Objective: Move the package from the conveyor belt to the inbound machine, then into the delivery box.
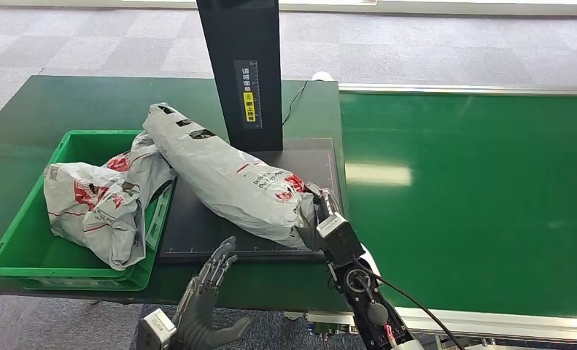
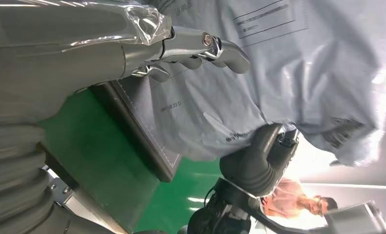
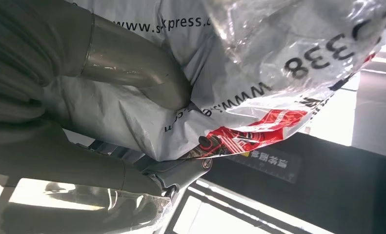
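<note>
- The package (image 1: 230,175), a long grey courier bag, is held up slantwise above the dark platform (image 1: 198,233) of the inbound machine (image 1: 241,65), its far end leaning toward the platform's left edge and over the rim of the green delivery box (image 1: 22,240); it is hanging from the right hand in front of the black upright column, a placement that suits scanning, so I judge the machine step to be the one in hand.
- The right hand (image 1: 316,219) is grasping the package's near end at the platform's front right corner; in the right wrist view the thumb (image 3: 132,68) is pressing into the crumpled plastic, a pinch that gives a soft bag a firm handle for carrying.
- The left hand (image 1: 208,281) is hovering just off the platform's front edge, released, with fingers (image 2: 215,48) spread toward the bag and nothing in them; it seems posed to support the bag's sagging middle.
- Another grey parcel (image 1: 99,200) is slumping inside the delivery box, against its right wall; the package will probably need lifting over that wall.
- The green conveyor belt (image 1: 475,197) is running along the platform's right edge.
</note>
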Robot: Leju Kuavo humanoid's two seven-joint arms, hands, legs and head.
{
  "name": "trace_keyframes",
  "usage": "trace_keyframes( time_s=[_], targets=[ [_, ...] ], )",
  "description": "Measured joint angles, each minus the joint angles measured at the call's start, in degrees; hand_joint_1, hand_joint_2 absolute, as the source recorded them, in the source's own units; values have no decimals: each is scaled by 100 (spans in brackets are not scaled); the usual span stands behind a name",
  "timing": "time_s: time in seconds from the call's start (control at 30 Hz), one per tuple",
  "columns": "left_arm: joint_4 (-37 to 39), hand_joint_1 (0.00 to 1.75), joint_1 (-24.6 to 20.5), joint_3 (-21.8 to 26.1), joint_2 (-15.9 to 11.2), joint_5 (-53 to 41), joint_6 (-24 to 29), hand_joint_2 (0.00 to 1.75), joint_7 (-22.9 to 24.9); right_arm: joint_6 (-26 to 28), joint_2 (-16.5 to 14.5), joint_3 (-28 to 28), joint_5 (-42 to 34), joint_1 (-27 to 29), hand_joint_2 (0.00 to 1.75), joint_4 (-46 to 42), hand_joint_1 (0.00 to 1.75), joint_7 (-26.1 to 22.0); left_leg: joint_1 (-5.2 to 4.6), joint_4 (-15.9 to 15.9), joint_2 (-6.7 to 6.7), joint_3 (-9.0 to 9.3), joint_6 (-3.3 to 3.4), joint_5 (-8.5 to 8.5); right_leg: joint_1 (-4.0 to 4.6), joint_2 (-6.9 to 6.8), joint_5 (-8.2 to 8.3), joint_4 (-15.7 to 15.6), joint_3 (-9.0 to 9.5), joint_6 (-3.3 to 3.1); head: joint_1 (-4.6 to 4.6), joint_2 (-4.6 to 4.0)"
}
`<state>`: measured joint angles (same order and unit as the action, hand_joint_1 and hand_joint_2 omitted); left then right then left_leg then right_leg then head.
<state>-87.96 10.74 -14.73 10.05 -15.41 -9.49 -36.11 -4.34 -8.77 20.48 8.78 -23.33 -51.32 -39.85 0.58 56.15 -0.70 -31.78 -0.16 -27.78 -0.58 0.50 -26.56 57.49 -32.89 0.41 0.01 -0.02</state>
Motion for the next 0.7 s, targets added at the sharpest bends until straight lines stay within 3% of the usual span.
trace_keyframes(
  time_s=[0.17, 0.5, 0.7],
  targets=[
    [-120, 0, 150, 12, 0, 43, 62, 175, 21, 619, -22, -15, 192, -229, 175, 502, 175, 44, 0, 1, -1, -1, 0, 0, 0, -1, 0, 0, 0, 0, -1, 0],
    [-268, 0, 337, 18, -1, 72, 186, 175, 75, 3073, -95, -166, 1118, -272, 175, 707, 175, 70, 0, 0, 1, -1, -1, -1, 0, 1, 0, 0, -3, 0, 1, 0],
    [-293, 0, 353, 14, -13, 77, 193, 175, 89, 3690, -96, -166, 1586, -273, 175, 795, 175, 240, 0, 1, 1, 0, -1, -1, 0, 1, 0, 0, -3, 0, 1, 0]
  ],
)
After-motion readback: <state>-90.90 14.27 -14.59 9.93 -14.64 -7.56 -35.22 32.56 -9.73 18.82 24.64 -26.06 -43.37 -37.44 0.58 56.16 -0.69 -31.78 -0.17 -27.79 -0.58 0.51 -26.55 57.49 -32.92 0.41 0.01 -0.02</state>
